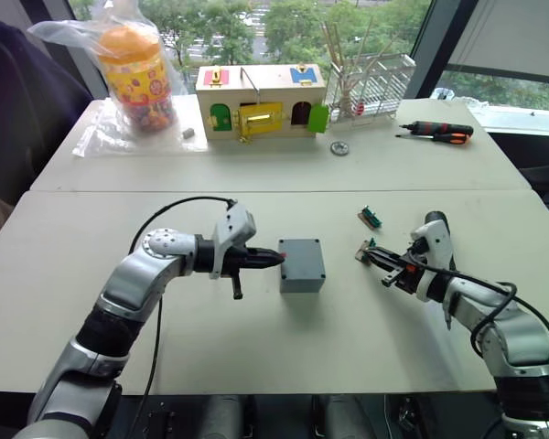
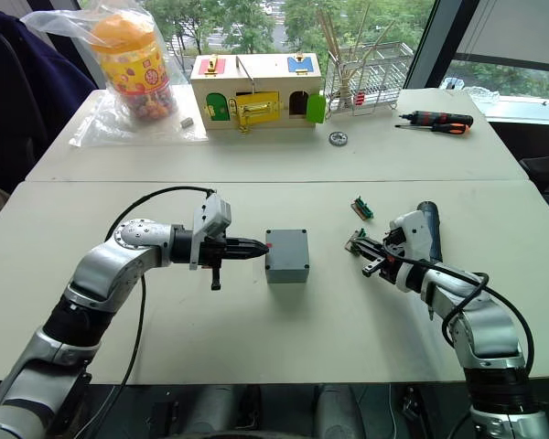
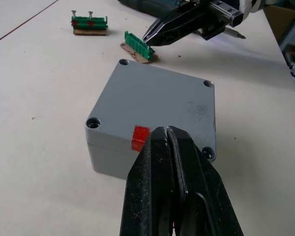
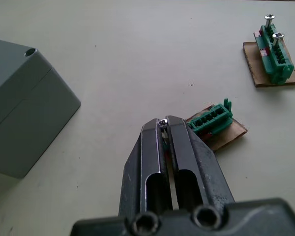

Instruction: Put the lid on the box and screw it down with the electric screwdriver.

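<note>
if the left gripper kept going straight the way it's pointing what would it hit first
The left gripper points at the side of the grey box, with its shut fingers close to the red mark. It would most likely meet that side wall first, near the mark.

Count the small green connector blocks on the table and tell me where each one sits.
2. One green block lies on a brown card right at the right claw tips. The other green block, with two screws standing in it, sits farther back on its own card.

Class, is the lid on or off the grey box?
On: the lid sits flush atop the box, its corner holes aligned.
</note>
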Robot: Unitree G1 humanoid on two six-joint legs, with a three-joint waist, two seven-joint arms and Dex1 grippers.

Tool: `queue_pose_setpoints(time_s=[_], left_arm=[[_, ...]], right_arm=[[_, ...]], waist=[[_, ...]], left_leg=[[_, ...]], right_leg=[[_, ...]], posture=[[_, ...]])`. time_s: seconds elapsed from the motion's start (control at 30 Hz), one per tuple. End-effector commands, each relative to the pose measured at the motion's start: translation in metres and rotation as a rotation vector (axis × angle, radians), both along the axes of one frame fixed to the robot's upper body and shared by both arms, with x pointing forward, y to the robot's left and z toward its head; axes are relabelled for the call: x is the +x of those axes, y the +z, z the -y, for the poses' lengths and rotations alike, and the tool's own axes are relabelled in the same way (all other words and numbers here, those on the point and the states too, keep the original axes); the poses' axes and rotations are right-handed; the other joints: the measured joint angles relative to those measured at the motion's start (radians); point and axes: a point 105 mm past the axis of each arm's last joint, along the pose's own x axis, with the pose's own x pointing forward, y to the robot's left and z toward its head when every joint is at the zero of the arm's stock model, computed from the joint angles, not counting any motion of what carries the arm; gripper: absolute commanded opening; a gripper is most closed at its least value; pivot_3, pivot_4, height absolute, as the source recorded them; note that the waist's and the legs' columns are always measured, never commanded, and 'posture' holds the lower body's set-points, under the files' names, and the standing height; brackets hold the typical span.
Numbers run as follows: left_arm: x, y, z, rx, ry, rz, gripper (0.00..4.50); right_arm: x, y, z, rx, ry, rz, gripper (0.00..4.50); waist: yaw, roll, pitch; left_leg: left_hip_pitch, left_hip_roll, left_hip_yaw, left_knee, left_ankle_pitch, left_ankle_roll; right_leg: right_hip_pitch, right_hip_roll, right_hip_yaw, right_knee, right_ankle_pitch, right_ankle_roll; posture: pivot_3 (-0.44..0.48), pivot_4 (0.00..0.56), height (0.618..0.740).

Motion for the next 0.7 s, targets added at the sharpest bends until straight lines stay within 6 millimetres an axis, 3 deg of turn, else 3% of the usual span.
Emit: queue_pose_setpoints(time_s=[0.03, 0.33, 0.7], left_arm=[[-0.001, 0.008, 0.002, -0.01, -0.015, 0.045, 0.0], [0.0, 0.008, 0.002, -0.012, -0.008, 0.047, 0.0], [-0.001, 0.008, 0.002, -0.013, -0.01, 0.045, 0.0]], right_arm=[[0.001, 0.006, 0.002, -0.004, -0.002, 0.025, 0.06], [0.005, 0.027, 0.004, 0.16, -0.055, 0.054, 0.06], [-0.002, 0.045, -0.008, 0.161, -0.003, 0.102, 0.06]], waist=[[0.0, 0.0, 0.0], [0.001, 0.0, 0.0], [0.0, 0.0, 0.0]], left_leg=[[0.0, 0.0, 0.0, 0.0, 0.0, 0.0], [0.0, 0.0, 0.0, 0.0, 0.0, 0.0], [0.0, 0.0, 0.0, 0.0, 0.0, 0.0]], right_leg=[[0.0, 0.0, 0.0, 0.0, 0.0, 0.0], [0.0, 0.0, 0.0, 0.0, 0.0, 0.0], [0.0, 0.0, 0.0, 0.0, 0.0, 0.0]], posture=[[0.0, 0.15, 0.711], [0.0, 0.15, 0.711], [0.0, 0.15, 0.711]])
